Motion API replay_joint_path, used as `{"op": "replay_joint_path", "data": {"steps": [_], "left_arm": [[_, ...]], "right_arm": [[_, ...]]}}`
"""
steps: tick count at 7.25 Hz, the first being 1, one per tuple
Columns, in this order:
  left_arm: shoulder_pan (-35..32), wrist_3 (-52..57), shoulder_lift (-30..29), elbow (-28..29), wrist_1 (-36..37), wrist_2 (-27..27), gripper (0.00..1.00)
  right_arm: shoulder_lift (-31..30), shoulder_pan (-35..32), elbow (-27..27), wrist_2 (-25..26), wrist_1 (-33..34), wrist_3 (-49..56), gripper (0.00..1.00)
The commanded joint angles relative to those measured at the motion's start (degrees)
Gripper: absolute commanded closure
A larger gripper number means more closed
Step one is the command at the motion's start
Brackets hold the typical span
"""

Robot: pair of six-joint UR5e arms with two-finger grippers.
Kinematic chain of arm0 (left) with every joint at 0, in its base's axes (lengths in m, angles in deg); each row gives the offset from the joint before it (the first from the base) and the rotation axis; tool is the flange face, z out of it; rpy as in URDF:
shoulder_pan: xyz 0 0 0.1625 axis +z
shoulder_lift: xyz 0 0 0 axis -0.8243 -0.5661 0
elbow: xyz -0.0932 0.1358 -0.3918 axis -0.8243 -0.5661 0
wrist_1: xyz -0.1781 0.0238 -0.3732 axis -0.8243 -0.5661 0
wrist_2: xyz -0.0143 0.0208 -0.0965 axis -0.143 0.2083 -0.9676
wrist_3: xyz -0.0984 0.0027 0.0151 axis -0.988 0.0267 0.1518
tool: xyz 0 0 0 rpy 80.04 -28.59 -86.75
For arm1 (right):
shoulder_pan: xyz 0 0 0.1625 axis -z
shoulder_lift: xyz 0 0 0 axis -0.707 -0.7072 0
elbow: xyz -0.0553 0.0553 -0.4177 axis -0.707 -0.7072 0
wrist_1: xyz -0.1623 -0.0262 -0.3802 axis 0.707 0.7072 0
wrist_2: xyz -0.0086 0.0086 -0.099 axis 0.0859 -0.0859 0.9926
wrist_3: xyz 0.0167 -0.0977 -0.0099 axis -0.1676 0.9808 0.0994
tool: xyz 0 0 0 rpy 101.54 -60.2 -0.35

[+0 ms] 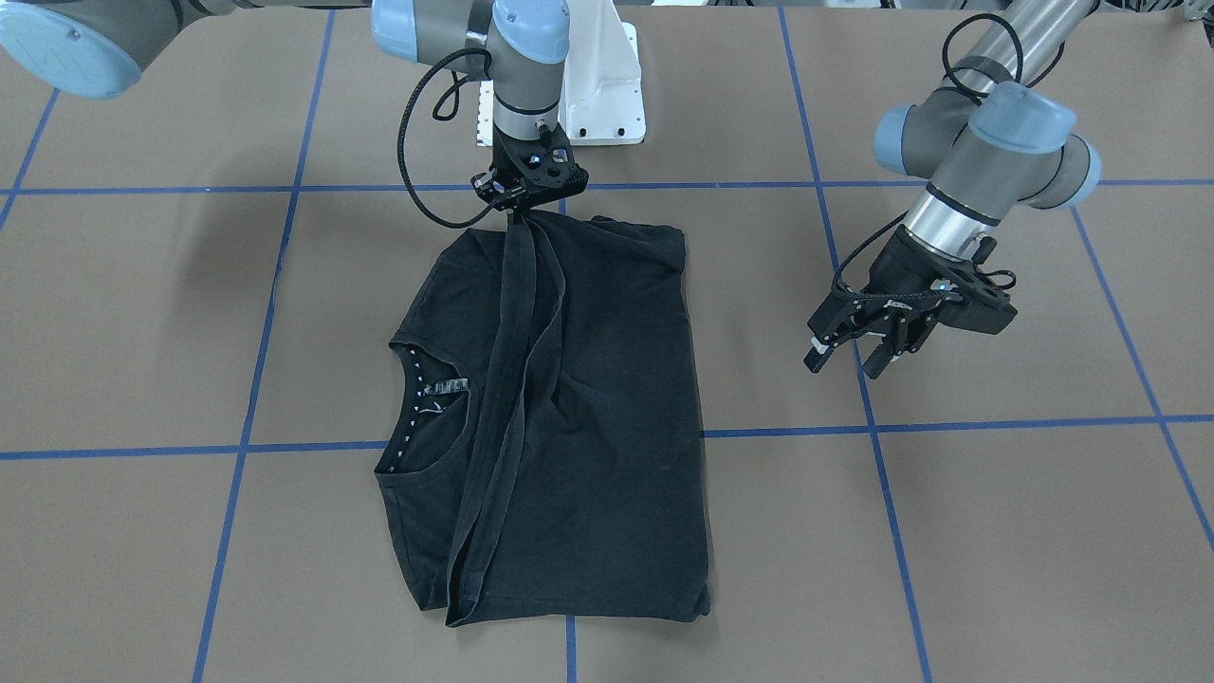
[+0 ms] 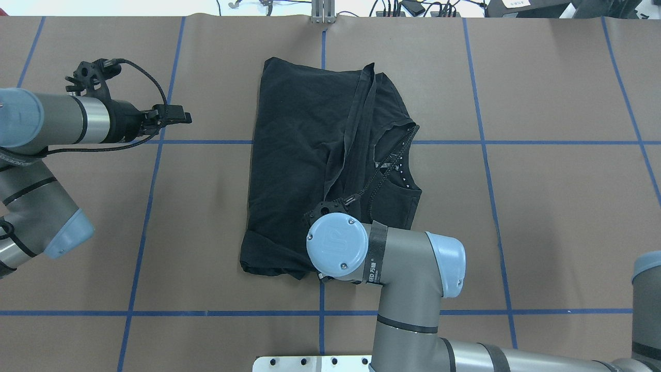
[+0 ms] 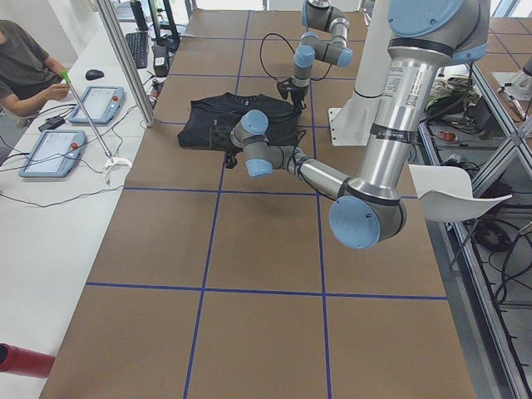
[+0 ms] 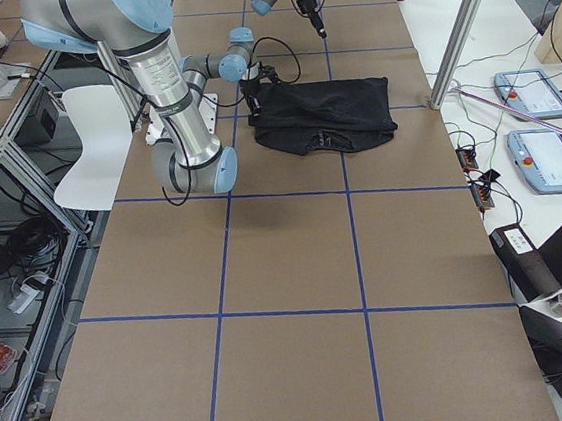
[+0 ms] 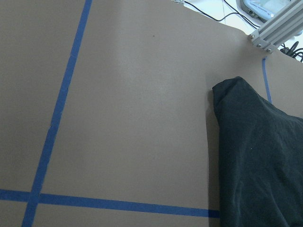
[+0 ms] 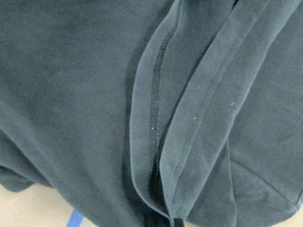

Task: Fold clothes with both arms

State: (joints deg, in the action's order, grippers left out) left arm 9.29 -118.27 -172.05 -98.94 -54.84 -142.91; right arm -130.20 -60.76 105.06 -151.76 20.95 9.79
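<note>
On a brown table ruled into squares by blue tape lines, the black T-shirt lies partly folded near the middle. Its white-dotted neckband shows at one side edge. The right gripper, just in front of the white pedestal, pinches a hem band of the shirt, and the band rises from the cloth as a taut ridge. The left gripper hangs beside the shirt and apart from it, fingers spread and holding nothing. Along the operators' side stand aluminium posts and a white bench carrying two tablet-like pendants, with a seated person at its far end.
</note>
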Motion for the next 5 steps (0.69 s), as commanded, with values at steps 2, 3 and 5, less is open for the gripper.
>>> {"op": "replay_joint_path", "data": {"steps": [2,3,5], "left_arm": [[0.52,-1.67,0.00,0.07,0.00,0.24,0.01],[0.70,-1.76,-0.09,-0.01,0.00,0.33,0.01],[0.70,-1.76,-0.18,-0.01,0.00,0.33,0.01]], "right_arm": [[-6.70,-0.25,5.91,-0.26,0.33,-1.29,1.00],[-11.98,2.20,9.24,-0.69,-0.02,-9.14,1.00],[-13.86,3.81,11.81,-1.05,-0.11,-16.86,1.00]]}}
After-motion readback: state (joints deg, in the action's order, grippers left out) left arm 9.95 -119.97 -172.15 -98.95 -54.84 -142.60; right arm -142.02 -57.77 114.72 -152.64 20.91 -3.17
